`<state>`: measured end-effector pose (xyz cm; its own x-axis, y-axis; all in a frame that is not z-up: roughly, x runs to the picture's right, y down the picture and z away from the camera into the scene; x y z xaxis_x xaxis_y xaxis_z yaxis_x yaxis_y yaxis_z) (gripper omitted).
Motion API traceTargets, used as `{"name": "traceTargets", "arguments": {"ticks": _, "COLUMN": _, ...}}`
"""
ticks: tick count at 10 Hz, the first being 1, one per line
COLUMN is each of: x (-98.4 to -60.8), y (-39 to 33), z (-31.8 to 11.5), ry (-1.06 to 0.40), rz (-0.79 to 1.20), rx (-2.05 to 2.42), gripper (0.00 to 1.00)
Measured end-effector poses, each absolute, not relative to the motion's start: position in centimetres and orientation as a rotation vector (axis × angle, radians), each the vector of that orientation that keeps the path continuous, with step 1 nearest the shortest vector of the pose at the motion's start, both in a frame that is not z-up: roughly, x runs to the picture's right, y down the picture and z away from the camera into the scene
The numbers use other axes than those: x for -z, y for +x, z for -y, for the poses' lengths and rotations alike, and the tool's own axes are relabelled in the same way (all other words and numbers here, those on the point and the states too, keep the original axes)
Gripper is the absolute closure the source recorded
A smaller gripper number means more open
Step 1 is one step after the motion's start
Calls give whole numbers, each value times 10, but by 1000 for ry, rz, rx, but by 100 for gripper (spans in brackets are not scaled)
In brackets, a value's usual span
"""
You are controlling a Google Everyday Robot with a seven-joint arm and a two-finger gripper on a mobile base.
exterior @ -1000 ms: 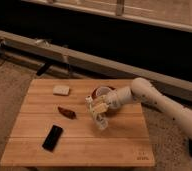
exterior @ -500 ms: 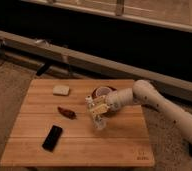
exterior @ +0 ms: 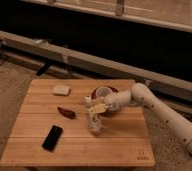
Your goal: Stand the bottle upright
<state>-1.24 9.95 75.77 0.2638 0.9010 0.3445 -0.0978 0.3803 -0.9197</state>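
The bottle (exterior: 96, 108), yellowish-tan with a pale end pointing up and left, is in the middle of the wooden table (exterior: 124, 145). My gripper (exterior: 92, 107) reaches in from the right on a white arm and is shut on the bottle, its pale fingers (exterior: 95, 126) pointing more sideways than down. The fingers hide the bottle's lower part, so I cannot tell whether it touches the wood.
A white cup on a dark reddish-brown saucer (exterior: 103, 93) stands right behind the gripper. A dark red chili-shaped thing (exterior: 66, 112) lies just left of it. A black phone (exterior: 52, 138) lies front left, a pale block (exterior: 61, 90) back left.
The gripper with the bottle has sunk slightly toward the table and edged a little left. Nothing else has moved.
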Motion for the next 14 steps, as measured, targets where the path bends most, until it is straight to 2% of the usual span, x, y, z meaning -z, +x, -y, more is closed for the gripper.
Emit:
{"name": "traceTargets", "arguments": {"ticks": 5, "x": -751, "y": -9, "z": -102, "ry": -921, "rz": 1132, "rx": -796, "gripper": 100}}
{"name": "traceTargets", "arguments": {"ticks": 9, "x": -718, "y": -20, "z": -93, "ry": -729, "rz": 996, "rx": -690, "gripper": 100}}
{"name": "traceTargets", "arguments": {"ticks": 10, "x": -716, "y": -20, "z": -91, "ry": -723, "rz": 976, "rx": -698, "gripper": 100}}
{"name": "traceTargets", "arguments": {"ticks": 14, "x": -741, "y": -23, "z": -106, "ry": -748, "rz": 911, "rx": -743, "gripper": 100}}
